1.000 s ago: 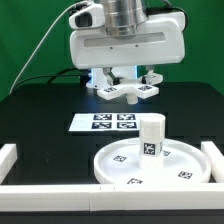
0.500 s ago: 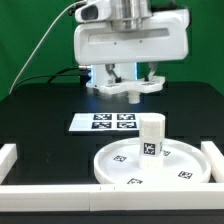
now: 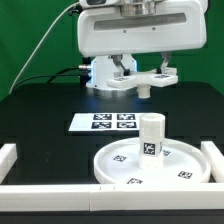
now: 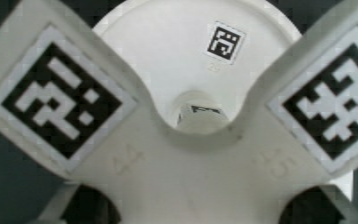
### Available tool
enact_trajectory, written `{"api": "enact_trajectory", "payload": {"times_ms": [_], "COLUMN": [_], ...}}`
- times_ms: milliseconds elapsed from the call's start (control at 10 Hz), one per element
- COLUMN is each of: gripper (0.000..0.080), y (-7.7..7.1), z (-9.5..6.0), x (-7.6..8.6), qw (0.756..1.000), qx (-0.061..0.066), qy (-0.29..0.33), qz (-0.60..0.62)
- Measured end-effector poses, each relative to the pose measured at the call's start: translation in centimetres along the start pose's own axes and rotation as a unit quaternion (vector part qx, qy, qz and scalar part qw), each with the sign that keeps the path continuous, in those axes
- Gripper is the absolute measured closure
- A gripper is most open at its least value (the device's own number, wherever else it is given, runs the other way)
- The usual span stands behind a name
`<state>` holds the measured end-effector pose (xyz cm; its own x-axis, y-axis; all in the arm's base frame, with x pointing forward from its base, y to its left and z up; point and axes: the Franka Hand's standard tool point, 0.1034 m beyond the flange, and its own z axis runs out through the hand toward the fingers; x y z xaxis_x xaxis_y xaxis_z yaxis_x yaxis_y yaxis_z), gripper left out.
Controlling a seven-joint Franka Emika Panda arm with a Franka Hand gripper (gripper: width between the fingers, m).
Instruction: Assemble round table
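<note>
The large white round disc (image 3: 152,163) lies at the front of the black table, with the short cylindrical leg (image 3: 152,135) standing upright on its hub. My gripper (image 3: 144,76) is shut on the white cross-shaped base (image 3: 145,82) and holds it in the air behind and above the leg. In the wrist view the cross-shaped base (image 4: 185,150) fills the picture, its tagged arms spreading out, and the disc (image 4: 194,40) with a tag shows beyond it. The fingers (image 4: 91,198) show as dark shapes at each side of the base.
The marker board (image 3: 102,122) lies flat on the table behind the disc. White border rails run along the front edge (image 3: 60,195) and at the exterior view's left (image 3: 8,155) and right (image 3: 214,150). A green wall stands behind.
My gripper has risen with the cross-shaped base and moved toward the exterior view's right, nearer over the leg. The disc and leg have not moved.
</note>
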<state>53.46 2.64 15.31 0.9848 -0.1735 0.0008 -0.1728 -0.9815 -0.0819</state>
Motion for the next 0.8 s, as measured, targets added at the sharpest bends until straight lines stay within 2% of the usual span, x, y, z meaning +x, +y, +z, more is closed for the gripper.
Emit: {"api": "enact_trajectory", "payload": {"times_ms": [100,400,800], "gripper": [0.0357,0.0357,0.0357], "y": [0.0,-1.3,-1.2], "z": [0.0,-0.2,0.1], "x": [0.2,3.7,3.6], "qw": [1.0,0.999,0.999], "qx": [-0.005,-0.016,-0.017], "qy": [-0.009,-0.024,-0.024], "qz": [-0.006,-0.02,-0.018]}}
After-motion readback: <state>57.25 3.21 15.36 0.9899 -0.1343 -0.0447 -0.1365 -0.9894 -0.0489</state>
